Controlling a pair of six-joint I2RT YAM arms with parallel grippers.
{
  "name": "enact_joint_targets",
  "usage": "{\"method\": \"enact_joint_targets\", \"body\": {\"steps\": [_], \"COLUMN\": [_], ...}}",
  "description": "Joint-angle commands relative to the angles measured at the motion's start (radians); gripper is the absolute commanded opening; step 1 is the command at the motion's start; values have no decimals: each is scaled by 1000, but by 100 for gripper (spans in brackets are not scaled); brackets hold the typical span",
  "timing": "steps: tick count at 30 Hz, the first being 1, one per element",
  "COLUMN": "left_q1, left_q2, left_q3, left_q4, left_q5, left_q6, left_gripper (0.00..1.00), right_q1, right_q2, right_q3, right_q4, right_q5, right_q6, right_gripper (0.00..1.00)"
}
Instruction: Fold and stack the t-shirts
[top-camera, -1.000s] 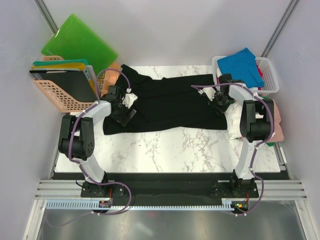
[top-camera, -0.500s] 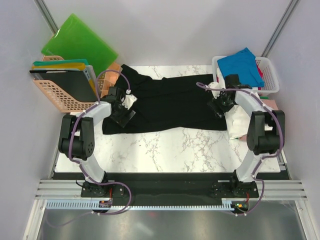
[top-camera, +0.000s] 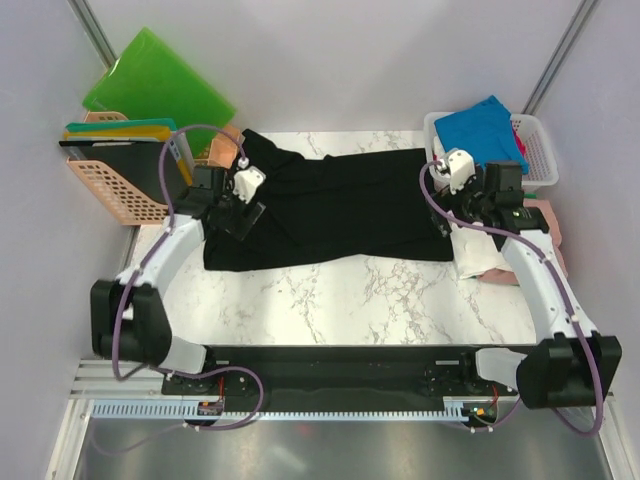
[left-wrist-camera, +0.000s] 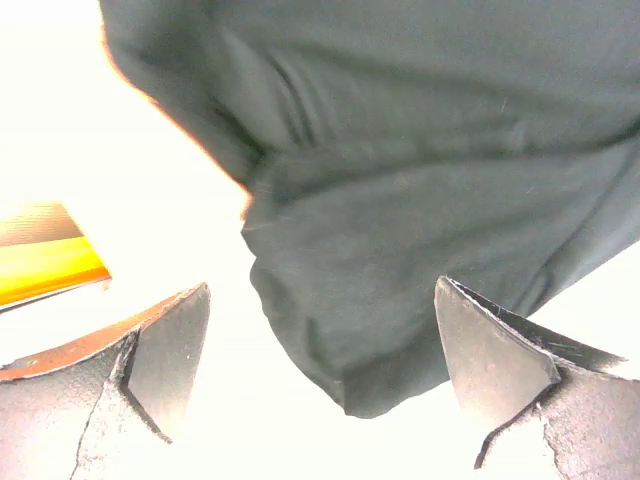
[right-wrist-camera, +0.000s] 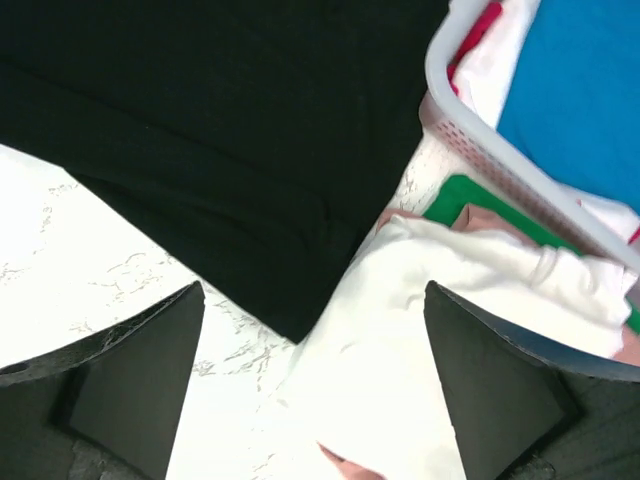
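Grippers (left-wrist-camera: 320, 335) (right-wrist-camera: 312, 340) gape over black t-shirt (top-camera: 340, 205) — seemingly hovering.

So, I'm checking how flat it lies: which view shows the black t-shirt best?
Top external: nearly the whole black t-shirt, spread across the table. Left wrist shows one rumpled corner, right wrist one edge.

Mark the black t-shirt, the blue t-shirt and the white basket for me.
black t-shirt (top-camera: 340, 205): top view, middle of its body.
blue t-shirt (top-camera: 478, 130): top view, centre of its upper face.
white basket (top-camera: 541, 150): top view, bare right-hand lattice wall.
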Motion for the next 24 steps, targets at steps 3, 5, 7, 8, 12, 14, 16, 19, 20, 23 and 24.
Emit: {"method": "enact_joint_targets", "body": {"steps": [3, 5, 7, 8, 12, 14, 16, 19, 20, 23, 24], "left_q1": [10, 20, 40, 50, 101, 104, 104, 103, 103, 96, 83], "left_q2": [-327, -379, -433, -450, -528, -583, -608, -579, -532, -378, -326], "left_q3": [-58, -82, -107, -110, -111, -127, -150, -159, -153, -86, -66], "left_q4": [77, 79, 60, 50, -61, -113, -125, -138, -139, -145, -145], "left_q5": [17, -9, -52, -61, 36, 145, 194, 251, 271, 294, 293], "left_q6": [20, 58, 78, 72, -20, -35, -63, -93, -101, -147, -156], "left_gripper": [100, 100, 100, 100, 100, 100, 100, 100, 100, 100, 100], "right_q1": [-56, -61, -61, -60, -61, -61, -61, -61, -58, -5, 20], "right_q2": [-167, -203, -203, -201, -253, -296, -295, -212, -145, 16, 57], "right_q3": [-111, -145, -140, -133, -120, -122, -108, -81, -71, -24, 1], "right_q4": [143, 111, 30, -8, -93, -107, -122, -150, -147, -113, -96], "right_q5": [-2, 15, 50, 60, 83, 2, -67, -141, -149, -125, -47], "right_q6": [143, 112, 89, 86, 123, 138, 146, 144, 149, 177, 192], "right_gripper": [98, 98, 98, 98, 98, 98, 98, 98, 98, 98, 98]}}
